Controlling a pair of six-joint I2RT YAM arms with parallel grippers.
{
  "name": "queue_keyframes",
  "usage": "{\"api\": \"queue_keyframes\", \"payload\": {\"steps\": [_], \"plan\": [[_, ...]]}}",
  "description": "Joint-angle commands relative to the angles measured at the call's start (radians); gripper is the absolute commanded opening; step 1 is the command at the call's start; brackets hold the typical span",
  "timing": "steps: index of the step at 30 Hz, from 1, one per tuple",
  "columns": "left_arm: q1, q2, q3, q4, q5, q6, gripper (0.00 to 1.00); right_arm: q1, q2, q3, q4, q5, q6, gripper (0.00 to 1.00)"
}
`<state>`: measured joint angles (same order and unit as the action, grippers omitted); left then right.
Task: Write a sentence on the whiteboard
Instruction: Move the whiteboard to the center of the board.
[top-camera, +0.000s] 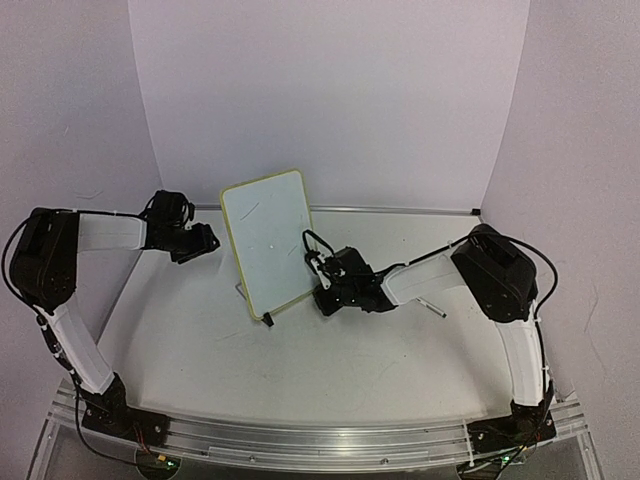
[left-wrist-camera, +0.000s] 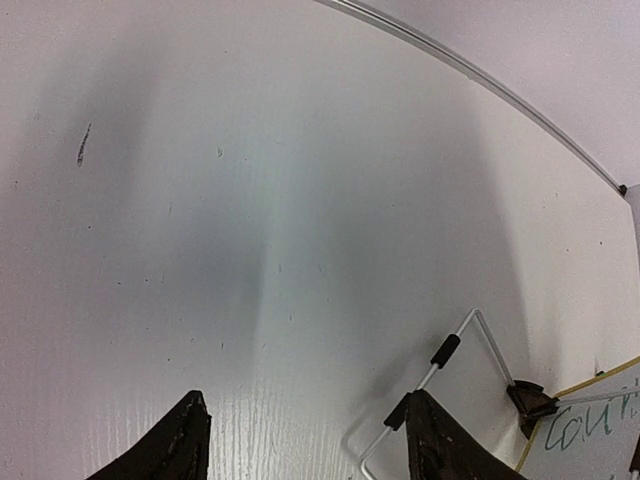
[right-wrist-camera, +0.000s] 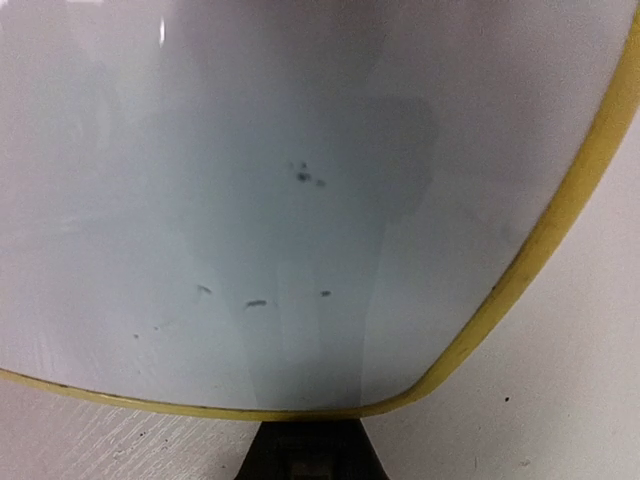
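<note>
The whiteboard (top-camera: 265, 240), white with a thin yellow rim, leans upright on a wire stand (top-camera: 262, 315) at the table's middle. Its face (right-wrist-camera: 250, 200) fills the right wrist view and carries only a few faint dark specks. My right gripper (top-camera: 322, 290) sits low at the board's lower right corner, its jaws (right-wrist-camera: 310, 445) shut together just below the yellow rim (right-wrist-camera: 560, 220), with nothing seen between them. Behind the board's left edge, my left gripper (top-camera: 195, 243) is open (left-wrist-camera: 303, 425) over bare table. A board corner (left-wrist-camera: 590, 440) there shows green handwriting, cut off but starting with 'Cou'.
The wire stand (left-wrist-camera: 450, 350) with black sleeves lies just right of the left fingers. A metal strip (top-camera: 400, 210) runs along the table's back edge below the white walls. A thin small object (top-camera: 437, 312) lies on the table in front of the right forearm.
</note>
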<state>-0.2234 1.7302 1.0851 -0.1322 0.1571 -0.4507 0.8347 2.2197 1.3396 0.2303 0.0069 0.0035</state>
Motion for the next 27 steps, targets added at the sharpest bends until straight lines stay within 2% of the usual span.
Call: {"api": "queue_keyframes", "payload": {"steps": [1, 12, 17, 22, 24, 27], "plan": [[0.007, -0.065, -0.015, -0.01, -0.039, -0.001, 0.66, -0.007, -0.022, -0.047, -0.028, 0.187, 0.129, 0.01], [0.01, -0.127, -0.053, -0.019, -0.08, 0.017, 0.68, 0.022, -0.044, -0.04, -0.188, 0.56, 0.318, 0.0], [0.012, -0.167, -0.081, -0.022, -0.102, 0.025, 0.69, 0.03, -0.047, -0.035, -0.249, 0.618, 0.383, 0.0], [0.013, -0.209, -0.116, -0.021, -0.127, 0.027, 0.71, 0.03, -0.055, -0.044, -0.272, 0.598, 0.444, 0.0], [0.013, -0.218, -0.128, -0.025, -0.13, 0.026, 0.72, 0.032, -0.059, -0.045, -0.272, 0.578, 0.455, 0.06], [0.013, -0.233, -0.14, -0.029, -0.129, 0.021, 0.72, 0.035, -0.071, -0.05, -0.268, 0.551, 0.461, 0.23]]}}
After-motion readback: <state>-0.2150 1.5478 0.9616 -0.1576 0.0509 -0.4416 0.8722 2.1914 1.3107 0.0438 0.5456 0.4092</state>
